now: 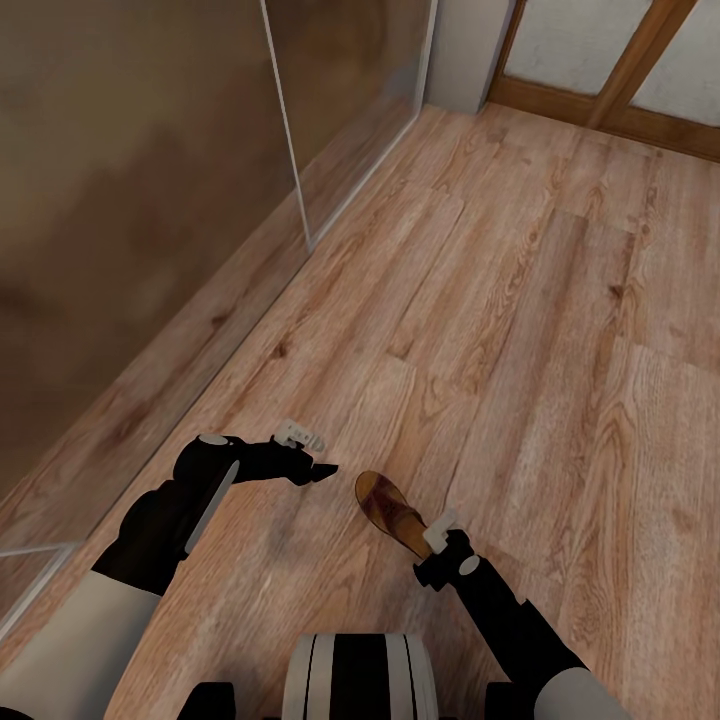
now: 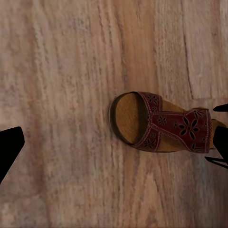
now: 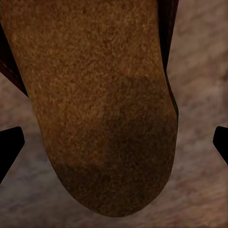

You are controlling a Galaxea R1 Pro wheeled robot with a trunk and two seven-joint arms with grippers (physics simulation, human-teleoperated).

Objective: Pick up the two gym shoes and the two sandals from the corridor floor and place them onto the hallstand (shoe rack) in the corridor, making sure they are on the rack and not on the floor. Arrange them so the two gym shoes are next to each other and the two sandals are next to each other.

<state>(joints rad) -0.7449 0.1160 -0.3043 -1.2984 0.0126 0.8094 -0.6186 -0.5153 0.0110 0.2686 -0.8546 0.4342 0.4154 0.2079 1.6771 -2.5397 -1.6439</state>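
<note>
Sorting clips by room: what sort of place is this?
Probably a home corridor: wood-plank floor, a mirrored sliding door along one side, a glazed wooden door at the end, and a sandal lying out.

Head view high, looking down, both wrist views close above sandal [image 1: 392, 512] on corridor floor [image 1: 520, 330]

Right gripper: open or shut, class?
Open: the right gripper has its fingertips spread apart either side of the sandal, not touching it.
</note>
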